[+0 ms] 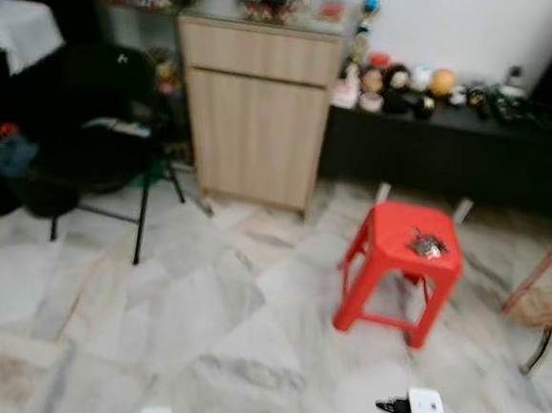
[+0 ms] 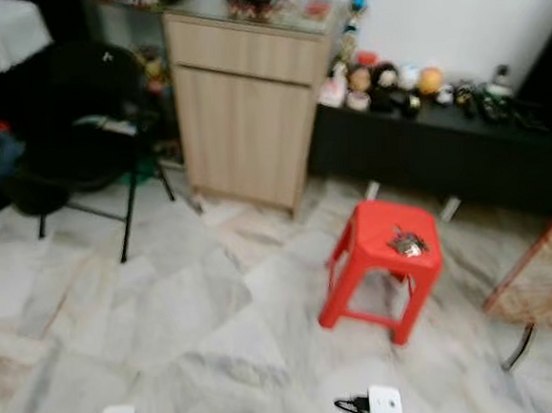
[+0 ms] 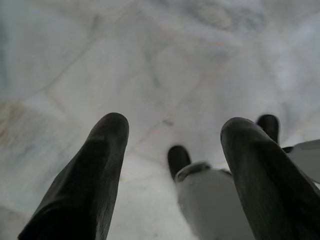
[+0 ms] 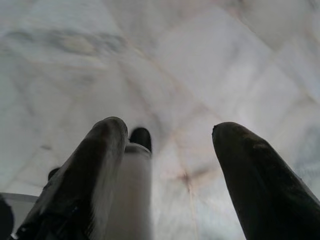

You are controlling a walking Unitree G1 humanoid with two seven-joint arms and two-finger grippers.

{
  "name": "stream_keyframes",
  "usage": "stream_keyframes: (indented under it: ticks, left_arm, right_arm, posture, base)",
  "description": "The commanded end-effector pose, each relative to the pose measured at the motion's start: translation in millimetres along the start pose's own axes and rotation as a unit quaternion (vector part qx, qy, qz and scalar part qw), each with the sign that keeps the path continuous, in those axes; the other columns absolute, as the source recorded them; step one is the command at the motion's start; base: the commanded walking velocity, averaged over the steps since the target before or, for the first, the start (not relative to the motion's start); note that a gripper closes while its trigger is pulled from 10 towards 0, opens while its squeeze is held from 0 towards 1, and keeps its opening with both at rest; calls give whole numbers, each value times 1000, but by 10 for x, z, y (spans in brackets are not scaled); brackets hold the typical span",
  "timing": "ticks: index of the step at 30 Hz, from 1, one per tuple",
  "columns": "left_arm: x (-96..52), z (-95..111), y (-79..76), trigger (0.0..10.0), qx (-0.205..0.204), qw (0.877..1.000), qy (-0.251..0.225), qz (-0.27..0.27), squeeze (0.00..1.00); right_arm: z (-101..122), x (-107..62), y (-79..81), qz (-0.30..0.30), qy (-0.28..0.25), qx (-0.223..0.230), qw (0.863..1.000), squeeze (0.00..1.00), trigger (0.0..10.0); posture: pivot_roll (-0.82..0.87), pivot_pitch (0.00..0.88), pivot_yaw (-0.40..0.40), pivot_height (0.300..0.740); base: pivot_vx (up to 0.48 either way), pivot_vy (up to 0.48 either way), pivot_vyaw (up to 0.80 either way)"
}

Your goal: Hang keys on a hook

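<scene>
Keys (image 1: pixel 427 244) lay untouched on top of the red plastic stool (image 1: pixel 393 231), toward its near right corner, so nothing of the task could be counted as done. No hook could be made out among the blurred furniture: a wooden cabinet (image 1: pixel 261 107) stood against the wall, a low black bench (image 1: pixel 463 158) with small figurines ran to its right, and a black folding chair (image 1: pixel 97 125) stood to its left. The left gripper (image 3: pixel 172 150) hung over the marble floor (image 1: pixel 170 320) with its fingers spread wide and nothing between them; the right gripper (image 4: pixel 167 150) was likewise splayed and empty above the tiles. The stool was judged well apart from both grippers, so the approach, the pick-up, the search for a hook and the hanging all remained.
</scene>
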State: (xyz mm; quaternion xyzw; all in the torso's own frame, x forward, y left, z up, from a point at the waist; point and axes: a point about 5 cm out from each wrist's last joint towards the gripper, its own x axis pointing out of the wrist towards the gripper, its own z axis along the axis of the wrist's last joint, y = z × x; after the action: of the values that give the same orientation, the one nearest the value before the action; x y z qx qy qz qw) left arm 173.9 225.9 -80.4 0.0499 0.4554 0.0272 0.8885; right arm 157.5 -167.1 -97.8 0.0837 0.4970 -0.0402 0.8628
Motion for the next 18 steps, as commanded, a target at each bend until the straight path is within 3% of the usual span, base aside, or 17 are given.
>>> stream_keyframes:
  ticks: [1, 4, 18]
  left_arm:
    - [6, -29, -103, 10000, 6, 1000, 8, -14, 0]
    - [5, -36, -114, 10000, 12, 1000, 10, -17, 0]
    - [11, 116, 110, 10000, 36, 999, -3, -1, 0]
  right_arm:
    - [45, 0, -53, -7, -6, 0, 1000, 0, 10000]
    - [62, 2, -40, -7, -13, 4, 1000, 0, 10000]
    - [83, 24, 184, 10, -20, 31, 999, 0, 10000]
  posture:
    - [70, 0, -111, 732]
    - [89, 0, -94, 732]
    - [125, 0, -14, 732]
  base:
    - [0, 0, -681]
    - [0, 0, -177]
    - [0, 0, 0]
